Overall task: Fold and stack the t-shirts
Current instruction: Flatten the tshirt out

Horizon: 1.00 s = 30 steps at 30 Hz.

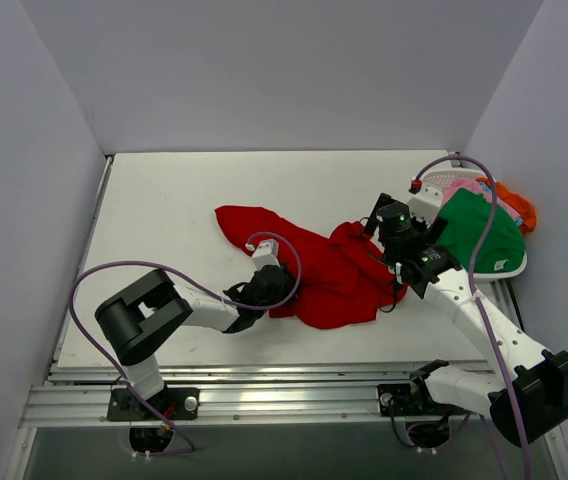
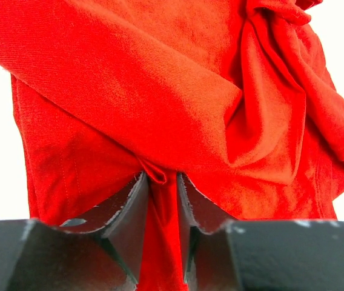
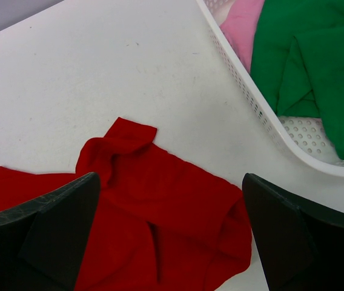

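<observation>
Lying on white table (image 1: 169, 195): red t-shirt (image 1: 336, 282)

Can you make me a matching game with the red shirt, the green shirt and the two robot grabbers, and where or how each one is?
Things:
1. red t-shirt
2. green t-shirt
3. left end effector
4. right end effector

Place or state:
A. open, above the red cloth
B. in the white basket
C. shut on a red fold
D. crumpled on the table

Pairs: 1-D, 2-B, 3-C, 4-A.
</observation>
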### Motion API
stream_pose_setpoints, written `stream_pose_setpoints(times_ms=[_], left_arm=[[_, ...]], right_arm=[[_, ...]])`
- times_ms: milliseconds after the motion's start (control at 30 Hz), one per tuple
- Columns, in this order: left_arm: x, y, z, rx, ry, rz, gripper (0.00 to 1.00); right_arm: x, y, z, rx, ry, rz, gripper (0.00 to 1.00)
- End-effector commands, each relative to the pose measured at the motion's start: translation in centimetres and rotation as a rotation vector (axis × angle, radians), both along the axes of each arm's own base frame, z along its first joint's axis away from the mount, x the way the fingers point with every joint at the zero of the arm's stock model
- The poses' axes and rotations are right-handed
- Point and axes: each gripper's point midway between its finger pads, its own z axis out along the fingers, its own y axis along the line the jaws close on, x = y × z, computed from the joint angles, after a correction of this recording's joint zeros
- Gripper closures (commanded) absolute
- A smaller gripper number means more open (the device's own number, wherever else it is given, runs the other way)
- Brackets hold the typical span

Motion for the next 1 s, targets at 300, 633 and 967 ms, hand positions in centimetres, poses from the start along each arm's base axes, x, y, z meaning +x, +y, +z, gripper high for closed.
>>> stream_pose_setpoints(times_ms=[300, 633, 967], left_arm=[[0.8, 0.5, 1.5, -0.037, -0.018, 0.024, 0.81], [0.8, 1.1, 2.5, -0.037, -0.031, 0.03, 0.98], [0.9, 1.4, 2.7, -0.028, -0.036, 0.035, 0.87]], right_arm=[[0.0, -0.4, -0.2, -0.006, -0.006, -0.021, 0.02], [0.0, -0.5, -0.1, -0.007, -0.006, -0.022, 0.02], [0.0, -0.5, -0.1, -0.006, -0.006, -0.021, 0.02]])
